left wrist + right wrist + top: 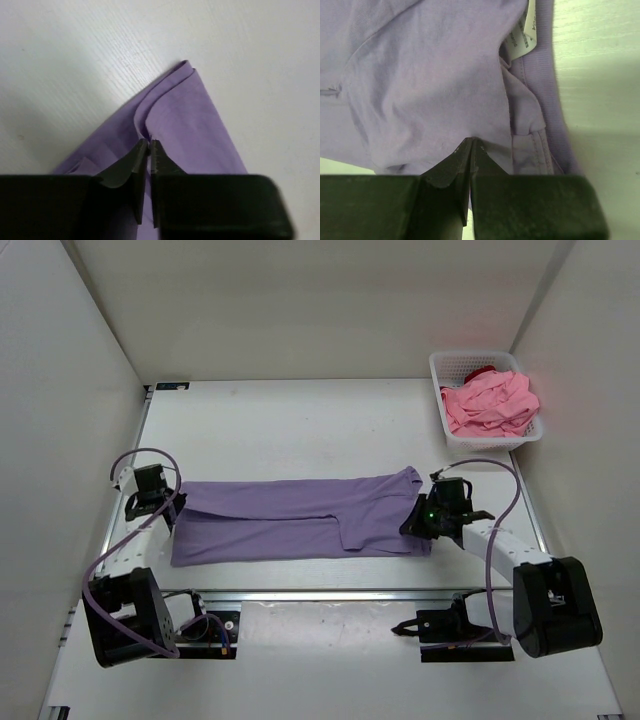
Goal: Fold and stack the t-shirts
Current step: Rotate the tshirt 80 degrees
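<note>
left gripper (149, 144), nearly closed, pinches a folded edge of the lavender t-shirt (290, 520). right gripper (471, 142) is pressed fully together at the shirt's neckline end; whether it has cloth, i cannot tell. the shirt lies spread across mid-frame on the table (300, 420). a pink t-shirt (490, 402) fills the basket (437, 365), upper right.

Flat t-shirt (300, 525) lies across mid counter (300, 420), long side left to right, just beyond the arm bases. Left claw (148, 144) nips its left end, right claw (471, 142) nips its right end. Basket (470, 355) sits at the far right corner, well apart. Bunched t-shirt (490, 405) fills it, spilling over the right rim; third t-shirt (481, 372) peeks out behind.
</note>
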Motion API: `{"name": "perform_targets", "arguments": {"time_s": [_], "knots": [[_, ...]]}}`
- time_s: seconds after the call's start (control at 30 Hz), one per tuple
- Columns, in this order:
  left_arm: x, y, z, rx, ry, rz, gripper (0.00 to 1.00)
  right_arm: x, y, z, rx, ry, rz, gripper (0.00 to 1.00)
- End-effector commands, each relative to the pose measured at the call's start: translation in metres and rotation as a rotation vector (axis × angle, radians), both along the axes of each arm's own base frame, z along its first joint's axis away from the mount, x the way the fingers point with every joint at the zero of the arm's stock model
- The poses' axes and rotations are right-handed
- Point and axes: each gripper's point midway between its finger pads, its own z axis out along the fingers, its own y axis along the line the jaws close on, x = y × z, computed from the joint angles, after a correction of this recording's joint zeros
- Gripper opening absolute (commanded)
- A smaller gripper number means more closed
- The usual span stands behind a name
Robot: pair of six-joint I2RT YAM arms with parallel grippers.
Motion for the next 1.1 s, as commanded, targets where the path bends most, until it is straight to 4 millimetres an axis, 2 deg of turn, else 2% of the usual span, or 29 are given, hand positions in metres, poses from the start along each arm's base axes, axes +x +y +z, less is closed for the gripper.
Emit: {"name": "perform_targets", "arguments": {"time_s": [0.0, 0.03, 0.07, 0.1, 0.13, 0.2, 0.27, 0.37, 0.43, 0.5, 0.53, 0.57, 0.6, 0.63, 0.67, 0.7, 0.73, 0.77, 0.83, 0.9, 0.93, 0.97, 1.0, 1.03, 1.07], "knots": [[0.005, 0.004, 0.013, 0.027, -0.052, 0.014, 0.22, 0.01, -0.007, 0.014, -0.019, -0.055, -0.021, 0.0], [-0.004, 0.009, 0.003, 0.026, -0.026, 0.034, 0.26, 0.009, -0.007, 0.014, -0.018, -0.052, -0.02, 0.0], [-0.01, 0.015, -0.002, 0.028, -0.012, 0.057, 0.35, 0.01, -0.005, 0.019, -0.014, -0.053, -0.018, 0.0], [-0.012, 0.014, -0.005, 0.023, -0.007, 0.054, 0.51, 0.014, -0.004, 0.024, -0.017, -0.072, -0.016, 0.0], [-0.015, 0.018, -0.005, 0.038, -0.003, 0.076, 0.6, 0.013, -0.002, 0.026, -0.023, -0.074, -0.005, 0.0], [-0.014, 0.018, -0.003, 0.024, -0.013, 0.08, 0.98, 0.015, 0.002, 0.033, -0.028, -0.081, 0.007, 0.0], [-0.009, 0.02, 0.005, 0.024, -0.03, 0.09, 0.99, 0.016, 0.009, 0.039, -0.02, -0.095, 0.028, 0.0], [0.006, 0.01, 0.025, 0.054, -0.072, 0.008, 0.98, 0.021, 0.014, 0.044, -0.003, -0.111, 0.046, 0.01], [0.026, -0.016, 0.039, 0.061, -0.142, -0.134, 0.98, 0.026, 0.02, 0.048, 0.004, -0.122, 0.062, 0.0], [0.037, -0.049, 0.044, 0.079, -0.164, -0.25, 0.86, 0.028, 0.028, 0.045, -0.01, -0.126, 0.082, 0.0], [0.042, -0.068, 0.049, 0.086, -0.193, -0.315, 0.58, 0.03, 0.033, 0.043, -0.009, -0.12, 0.093, 0.0], [0.041, -0.075, 0.046, 0.076, -0.193, -0.328, 0.33, 0.032, 0.035, 0.038, -0.008, -0.106, 0.099, 0.0], [0.039, -0.099, 0.039, 0.049, -0.187, -0.391, 0.26, 0.033, 0.041, 0.038, -0.001, -0.113, 0.116, 0.0], [0.041, -0.124, 0.04, 0.013, -0.208, -0.467, 0.21, 0.033, 0.047, 0.031, 0.0, -0.105, 0.133, 0.0], [0.04, -0.136, 0.036, -0.005, -0.208, -0.505, 0.2, 0.036, 0.05, 0.028, -0.003, -0.096, 0.131, 0.0], [0.037, -0.162, 0.032, -0.049, -0.203, -0.587, 0.21, 0.033, 0.055, 0.02, -0.006, -0.072, 0.15, 0.01], [0.029, -0.189, 0.025, -0.086, -0.179, -0.678, 0.21, 0.04, 0.058, 0.021, -0.003, -0.079, 0.147, 0.0], [0.031, -0.204, 0.031, -0.098, -0.192, -0.73, 0.22, 0.041, 0.061, 0.012, -0.016, -0.055, 0.152, 0.0], [0.019, -0.245, 0.028, -0.11, -0.169, -0.877, 0.23, 0.049, 0.065, 0.004, -0.02, -0.038, 0.158, 0.0], [0.007, -0.266, 0.032, -0.146, -0.189, -0.954, 0.23, 0.071, 0.07, -0.009, -0.037, -0.002, 0.165, 0.0], [0.006, -0.274, 0.041, -0.171, -0.234, -0.978, 0.24, 0.078, 0.07, -0.014, -0.038, 0.019, 0.172, 0.01], [0.002, -0.278, 0.042, -0.198, -0.238, -1.003, 0.25, 0.101, 0.078, -0.01, -0.027, 0.021, 0.172, 0.0], [0.001, -0.275, 0.047, -0.207, -0.247, -1.005, 0.25, 0.13, 0.086, -0.014, -0.02, 0.016, 0.177, 0.0], [-0.001, -0.273, 0.051, -0.208, -0.252, -1.012, 0.26, 0.139, 0.09, -0.035, -0.012, 0.069, 0.188, 0.0], [-0.003, -0.266, 0.053, -0.199, -0.249, -1.008, 0.26, 0.18, 0.106, -0.01, -0.002, 0.014, 0.211, 0.0]]}}
